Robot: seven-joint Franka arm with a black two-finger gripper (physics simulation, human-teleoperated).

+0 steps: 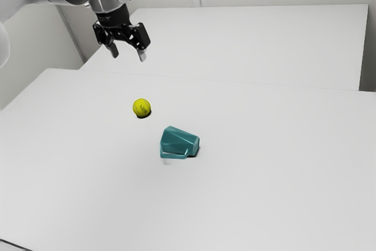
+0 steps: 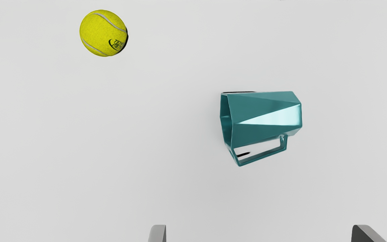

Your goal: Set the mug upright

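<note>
And there lay the mug (image 2: 264,116), on its side on the bench (image 1: 264,192) nr the ball (image 1: 141,107), tool (image 1: 128,56) up high, open & empty, w/ grip, turn & set-down seemingly all to do!

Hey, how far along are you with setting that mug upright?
Nothing looks done yet: the teal mug lies on its side. Nothing is in hand; my open end effector hangs above the table. Reaching, gripping, righting and releasing the mug remain.
</note>
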